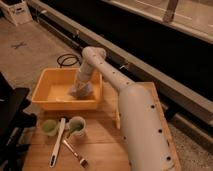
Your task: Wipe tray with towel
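A yellow tray (50, 102) stands at the back left of the wooden table (100, 145). A crumpled grey towel (81, 90) sits inside the tray at its right side. My white arm reaches down into the tray, and my gripper (82, 84) is right at the towel, hidden by the arm's end and the cloth. The towel touches the tray floor near the right wall.
In front of the tray are two green cups (76, 126) (48, 127), a white long-handled utensil (58, 142) and a metal fork (75, 153). A black cable coil (67, 60) lies on the floor behind. A dark chair (12, 117) stands at the left.
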You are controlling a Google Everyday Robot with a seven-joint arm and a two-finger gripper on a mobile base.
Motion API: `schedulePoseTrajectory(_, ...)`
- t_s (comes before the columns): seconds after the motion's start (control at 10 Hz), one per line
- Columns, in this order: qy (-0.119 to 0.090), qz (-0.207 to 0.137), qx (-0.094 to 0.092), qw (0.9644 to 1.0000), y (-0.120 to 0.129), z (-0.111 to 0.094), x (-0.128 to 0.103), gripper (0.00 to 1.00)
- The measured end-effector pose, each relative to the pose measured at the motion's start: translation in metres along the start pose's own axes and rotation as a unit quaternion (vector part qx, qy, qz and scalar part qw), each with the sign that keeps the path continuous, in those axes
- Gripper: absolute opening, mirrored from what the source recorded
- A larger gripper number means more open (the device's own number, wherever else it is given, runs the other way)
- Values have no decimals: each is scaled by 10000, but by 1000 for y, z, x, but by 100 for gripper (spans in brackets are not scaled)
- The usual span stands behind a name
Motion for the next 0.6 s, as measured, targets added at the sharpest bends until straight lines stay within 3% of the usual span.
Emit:
schedulePoseTrajectory(0.3,-362,-247,272,9987,-9,9,-40,0)
schedulePoseTrajectory(0.6,-605,-86,161,9980,7,12,-69,0)
